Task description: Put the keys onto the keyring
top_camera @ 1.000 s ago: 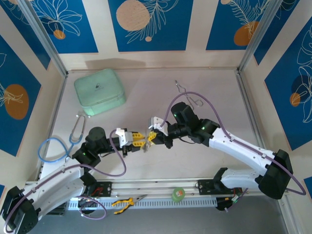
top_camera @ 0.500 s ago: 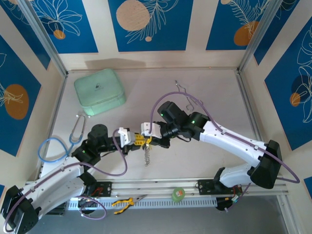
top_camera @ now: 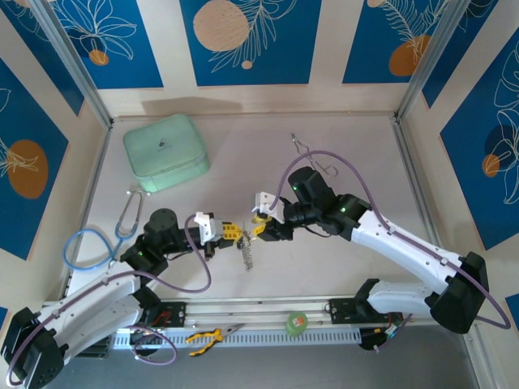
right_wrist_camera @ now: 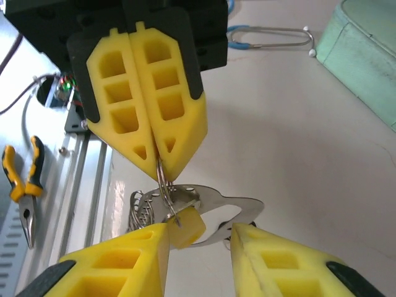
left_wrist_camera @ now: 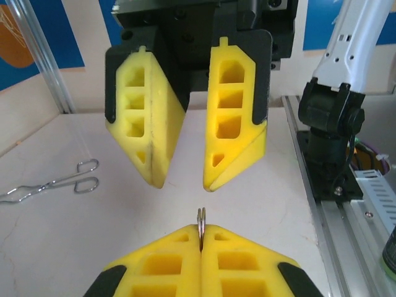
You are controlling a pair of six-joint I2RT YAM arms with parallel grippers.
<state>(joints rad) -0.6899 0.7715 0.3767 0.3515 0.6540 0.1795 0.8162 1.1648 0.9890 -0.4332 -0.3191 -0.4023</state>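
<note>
The thin, pale silvery keyring (left_wrist_camera: 201,218) stands on edge, pinched between the two yellow ribbed fingertips of the left end effector (left_wrist_camera: 201,230), which is closed on it at the bottom centre of the left wrist frame. In the right wrist frame the same keyring (right_wrist_camera: 162,180) hangs from the closed tips of the left end effector (right_wrist_camera: 158,166) at centre left. Below it a short metal link chain (right_wrist_camera: 142,210) bunches up. A small key with a yellow plastic head (right_wrist_camera: 187,226) dangles from the ring, and a flat silvery metal piece (right_wrist_camera: 238,207) curves off to the right. Whether that piece is a key blade cannot be told.

The right end effector (right_wrist_camera: 198,232) sits at the bottom of that frame with its yellow fingers spread apart and the yellow-headed key in the gap, close to the left-hand finger. From the left wrist, the right end effector (left_wrist_camera: 185,184) faces the ring from the upper centre, its jaws parted.

From above, the two end effectors meet at the middle of the pale bench (top_camera: 357,138), left (top_camera: 230,232) and right (top_camera: 261,225), with the chain (top_camera: 249,254) hanging just below them.

Silver scissor-like forceps (top_camera: 312,158) lie in the upper centre. A mint-green rounded case (top_camera: 166,152) sits in the upper left. A blue-tubed stethoscope (top_camera: 93,243) lies at the left edge. Yellow-handled pliers (top_camera: 204,336) and a green tape roll (top_camera: 297,322) rest along the bottom rail.
</note>
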